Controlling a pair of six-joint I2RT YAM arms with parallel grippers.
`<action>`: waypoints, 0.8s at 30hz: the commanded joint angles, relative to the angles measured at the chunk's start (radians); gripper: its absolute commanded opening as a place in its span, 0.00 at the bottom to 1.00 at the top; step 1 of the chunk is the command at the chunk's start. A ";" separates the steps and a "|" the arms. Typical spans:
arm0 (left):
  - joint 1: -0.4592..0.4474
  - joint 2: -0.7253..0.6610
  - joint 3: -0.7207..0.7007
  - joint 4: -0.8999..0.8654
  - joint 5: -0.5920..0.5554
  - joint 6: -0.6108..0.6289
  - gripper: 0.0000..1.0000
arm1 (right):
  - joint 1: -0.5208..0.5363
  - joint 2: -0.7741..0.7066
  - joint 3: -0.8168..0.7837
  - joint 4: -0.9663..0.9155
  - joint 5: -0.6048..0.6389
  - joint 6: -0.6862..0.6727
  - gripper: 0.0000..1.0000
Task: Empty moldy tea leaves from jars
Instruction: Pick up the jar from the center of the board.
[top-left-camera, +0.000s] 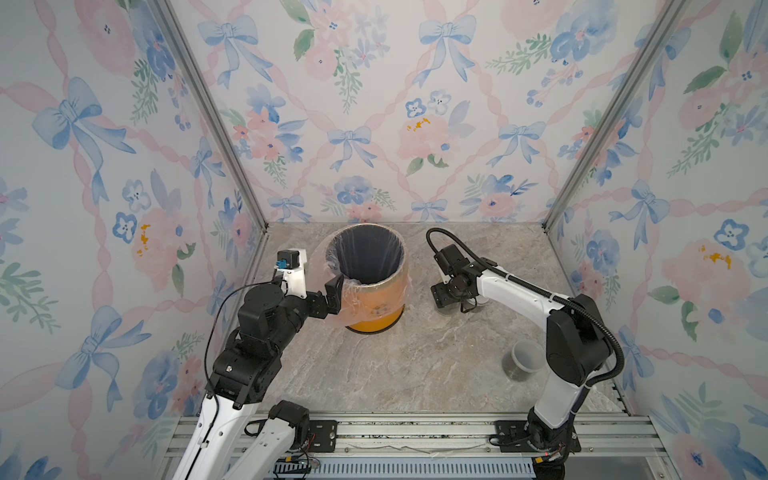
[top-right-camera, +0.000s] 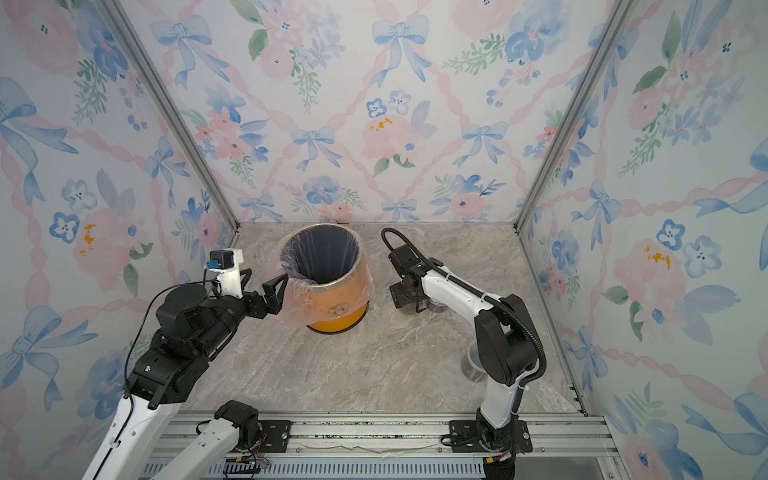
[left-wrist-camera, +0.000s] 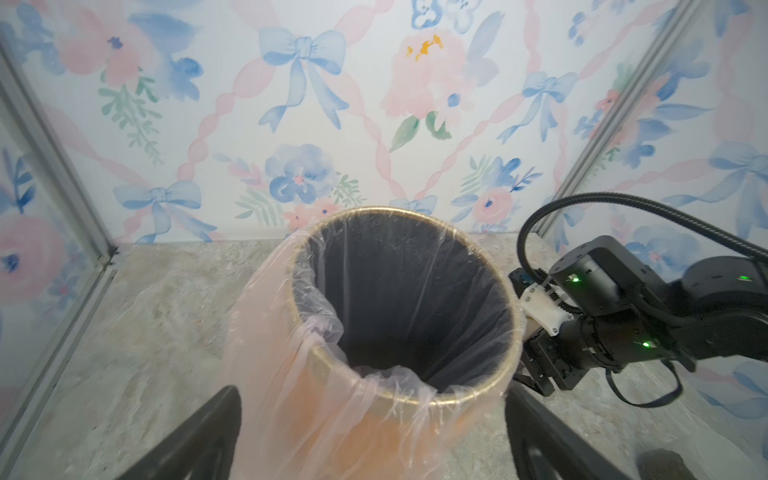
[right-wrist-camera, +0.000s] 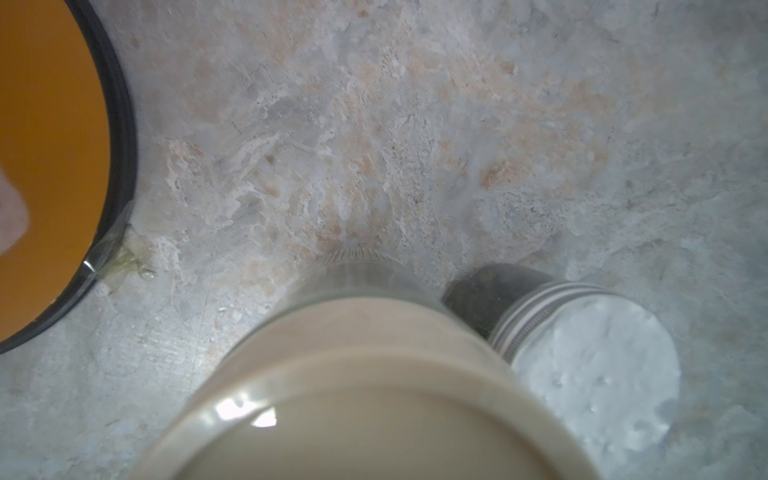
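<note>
Beside the bin (top-left-camera: 382, 307), under the right claw (top-left-camera: 455, 302): beige-lidded jar (right-wrist-camera: 353, 284). Likely light, stiff, slick, breakable; best pinched below the lid (right-wrist-camera: 374, 395). Right claw's state: cannot tell; left claw (top-left-camera: 328, 299) spread by the bin.

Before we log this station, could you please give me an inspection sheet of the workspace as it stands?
Surface: marble-patterned tabletop.
Job's things: beige-lidded jar and silver-lidded jar side by side right of the orange bin, lids on; tea leaves dark inside the silver-lidded one; grey-lidded jar nearer the front.
Clutter: small clear scrap at the bin's base.
Grippers: left gripper open, beside the bin; right gripper over the beige-lidded jar, grip unclear.
Cables: black conduit along the right arm; thin cable looped by the left arm.
Surroundings: floral wallpaper panels; metal rail in front.
</note>
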 joint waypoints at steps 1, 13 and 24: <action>-0.015 -0.062 -0.066 0.267 0.227 0.062 0.98 | -0.006 -0.130 0.007 -0.068 -0.029 0.015 0.53; -0.336 0.209 -0.042 0.691 0.319 0.283 0.98 | -0.026 -0.496 0.120 -0.346 -0.204 0.036 0.47; -0.449 0.558 -0.151 1.244 0.331 0.403 0.98 | -0.088 -0.637 0.281 -0.525 -0.358 0.067 0.46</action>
